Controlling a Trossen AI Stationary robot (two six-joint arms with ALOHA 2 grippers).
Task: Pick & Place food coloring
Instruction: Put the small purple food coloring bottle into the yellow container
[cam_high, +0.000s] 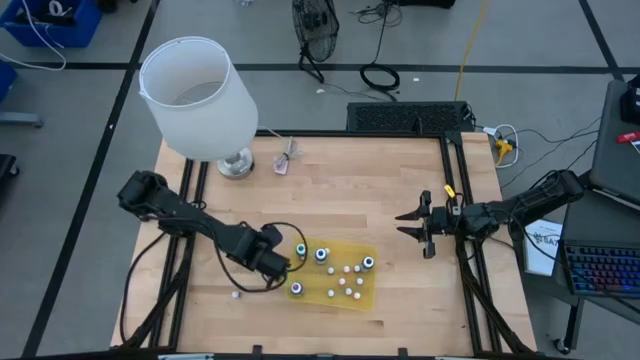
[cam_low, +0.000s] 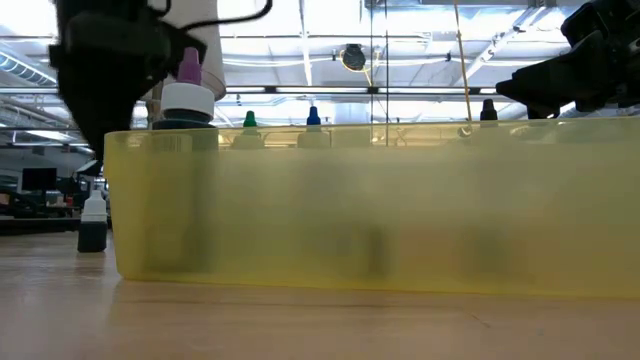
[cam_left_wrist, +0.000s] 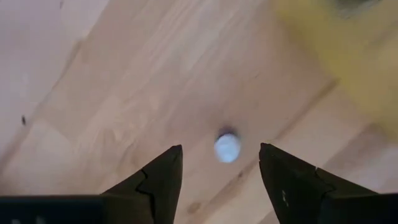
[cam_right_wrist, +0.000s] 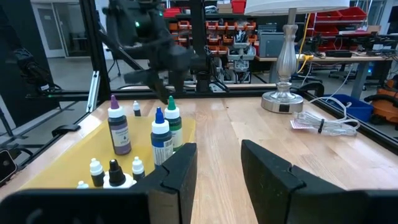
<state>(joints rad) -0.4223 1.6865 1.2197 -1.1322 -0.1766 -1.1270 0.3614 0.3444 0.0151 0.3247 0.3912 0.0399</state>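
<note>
Yellow tray (cam_high: 362, 296) lies on the wooden table (cam_high: 400, 180) in the high view, with several food coloring bottles (cam_high: 321, 255) standing in it; the left gripper (cam_high: 283, 262) is at its left edge, and the right gripper (cam_high: 414, 224) waits spread, well apart.

Low view: one bottle (cam_low: 92, 224) stands outside the tray (cam_low: 400, 210).

Left wrist view: spread fingers (cam_left_wrist: 158, 180) hover near a white cap (cam_left_wrist: 227, 148) on bare wood.

Right wrist view: bottles (cam_right_wrist: 119, 132) stand upright well in front of the lamp (cam_right_wrist: 287, 62).

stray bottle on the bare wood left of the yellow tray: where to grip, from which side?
By its cap, from straight above. The bottle stands upright and alone on the table, off the tray, white cap up. The open left gripper is close by, not yet above it.
</note>
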